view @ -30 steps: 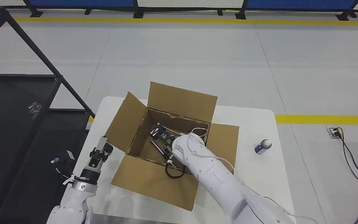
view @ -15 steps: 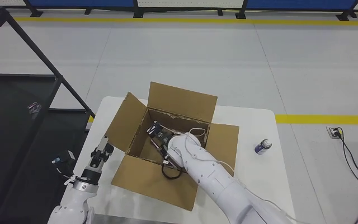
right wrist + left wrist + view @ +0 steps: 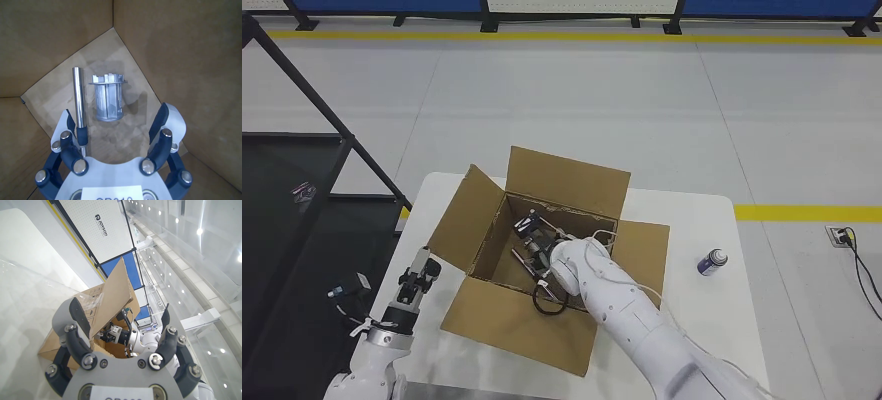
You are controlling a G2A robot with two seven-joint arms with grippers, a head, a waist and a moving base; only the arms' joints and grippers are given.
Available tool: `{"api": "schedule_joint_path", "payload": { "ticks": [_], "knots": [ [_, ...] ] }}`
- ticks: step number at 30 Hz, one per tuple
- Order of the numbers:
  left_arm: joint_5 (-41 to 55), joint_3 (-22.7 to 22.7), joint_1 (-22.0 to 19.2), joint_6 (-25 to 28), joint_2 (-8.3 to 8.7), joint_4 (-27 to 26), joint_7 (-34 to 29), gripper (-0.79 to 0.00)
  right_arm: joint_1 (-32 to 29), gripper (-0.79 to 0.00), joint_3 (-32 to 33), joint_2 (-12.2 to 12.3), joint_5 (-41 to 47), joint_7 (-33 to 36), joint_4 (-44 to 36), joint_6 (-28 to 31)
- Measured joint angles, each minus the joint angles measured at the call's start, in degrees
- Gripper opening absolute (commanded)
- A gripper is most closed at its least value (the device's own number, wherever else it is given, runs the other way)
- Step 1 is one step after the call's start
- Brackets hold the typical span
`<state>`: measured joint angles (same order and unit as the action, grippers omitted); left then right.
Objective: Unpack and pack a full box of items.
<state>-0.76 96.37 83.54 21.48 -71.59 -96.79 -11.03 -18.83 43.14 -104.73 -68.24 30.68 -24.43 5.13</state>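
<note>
Worktop (image 3: 692, 300) lower centre of top view, w/ open cardboard box (image 3: 567, 180) mid-frame. R hand (image 3: 116, 111) inside box, spread, empty. Ribbed metal cylinder (image 3: 108, 98) on box floor just ahead of it, steel rod (image 3: 78, 94) alongside. L hand (image 3: 121, 307) spread, lower left, outside box.

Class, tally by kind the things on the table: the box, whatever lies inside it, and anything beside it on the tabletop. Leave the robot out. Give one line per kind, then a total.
Cardboard box: 1
Shiny metal rod: 1
Grey ribbed metal cylinder: 1
Small can: 1
Total: 4
</note>
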Motion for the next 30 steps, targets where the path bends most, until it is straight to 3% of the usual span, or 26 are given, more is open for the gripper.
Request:
{"api": "schedule_joint_path", "payload": {
  "ticks": [10,14,18,20,30],
  "knots": [
    [-0.5,-1.5,-0.1,0.2,0.02,-0.3,-1.6,0.0,1.8,-0.123,-0.5,-2.9,2.4,-2.6,6.3,-0.6],
    [-0.7,-2.0,0.0,0.4,0.05,0.0,-2.3,0.0,2.5,-0.102,-0.5,-3.8,3.0,-2.7,8.4,-1.3],
    [-0.6,-2.5,0.1,0.6,0.06,0.1,-2.8,0.0,3.1,-0.157,-0.5,-4.5,3.3,-2.9,9.8,-2.8],
    [-0.6,-2.8,0.1,0.8,0.06,0.1,-3.0,0.0,3.3,-0.24,-0.2,-4.8,4.0,-4.1,10.5,-3.4],
    [-0.7,-3.9,0.6,1.4,0.11,-0.2,-4.2,0.0,3.9,-0.191,-0.1,-5.7,4.3,-4.1,12.7,-3.6]
  ]
}}
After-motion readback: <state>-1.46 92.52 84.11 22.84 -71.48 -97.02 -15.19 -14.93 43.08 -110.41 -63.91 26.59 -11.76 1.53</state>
